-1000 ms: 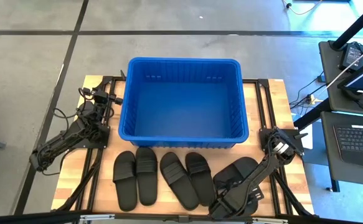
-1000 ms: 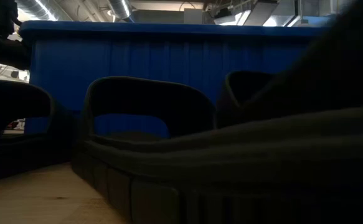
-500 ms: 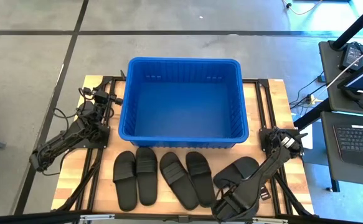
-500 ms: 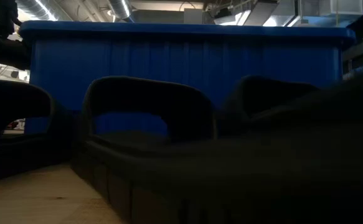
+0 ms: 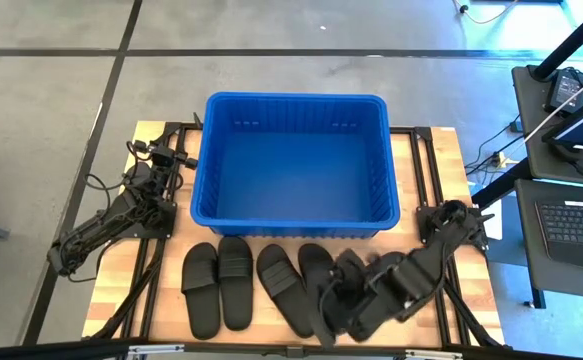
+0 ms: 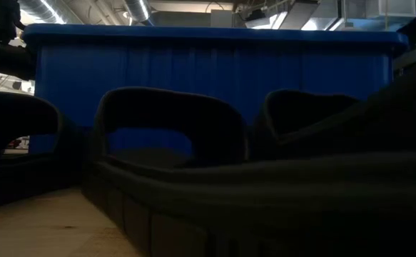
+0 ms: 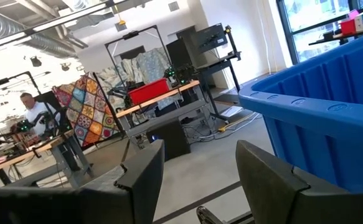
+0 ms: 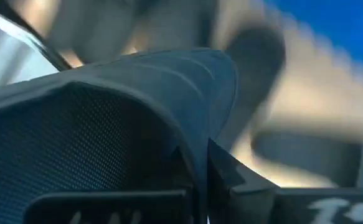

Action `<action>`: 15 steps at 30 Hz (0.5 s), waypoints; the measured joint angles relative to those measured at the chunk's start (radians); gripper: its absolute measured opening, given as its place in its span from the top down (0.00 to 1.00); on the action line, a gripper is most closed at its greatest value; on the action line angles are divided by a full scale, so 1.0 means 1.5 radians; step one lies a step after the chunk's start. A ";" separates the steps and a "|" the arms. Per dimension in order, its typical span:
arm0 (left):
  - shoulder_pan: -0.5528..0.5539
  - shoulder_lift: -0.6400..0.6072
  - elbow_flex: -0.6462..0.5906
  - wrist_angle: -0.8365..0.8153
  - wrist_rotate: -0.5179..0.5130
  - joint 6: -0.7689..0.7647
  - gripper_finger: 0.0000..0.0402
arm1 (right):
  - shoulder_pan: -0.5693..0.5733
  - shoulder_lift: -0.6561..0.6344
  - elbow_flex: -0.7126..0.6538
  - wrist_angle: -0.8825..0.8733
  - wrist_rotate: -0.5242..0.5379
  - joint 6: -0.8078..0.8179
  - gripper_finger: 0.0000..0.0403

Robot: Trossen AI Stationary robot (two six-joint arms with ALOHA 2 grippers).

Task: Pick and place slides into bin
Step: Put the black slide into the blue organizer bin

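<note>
High view: right gripper (image 5: pixel 343 310) pinches slide (image 5: pixel 339 298) near table's (image 5: pixel 131 300) front edge.

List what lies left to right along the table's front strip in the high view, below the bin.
Two matte black slide sandals side by side → two more black slides → black slide held up by the shut right gripper → another black slide under the right arm.

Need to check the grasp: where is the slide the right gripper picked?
In the high view, the held slide hangs from the right gripper, near the table's front edge, over the fourth flat slide from the left.
</note>
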 joint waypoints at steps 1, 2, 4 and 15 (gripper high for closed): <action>0.000 0.000 0.000 0.000 0.000 0.000 0.52 | -0.010 -0.010 -0.004 0.019 0.043 -0.054 0.96; 0.000 0.000 0.000 0.000 0.000 0.000 0.52 | -0.019 -0.024 -0.015 0.041 0.073 -0.107 0.96; 0.000 0.000 0.000 0.000 0.000 0.000 0.52 | -0.045 -0.042 -0.019 0.056 0.118 -0.193 0.96; 0.000 0.000 0.000 0.000 -0.001 0.000 0.52 | -0.271 -0.066 -0.019 0.052 0.256 -0.663 0.96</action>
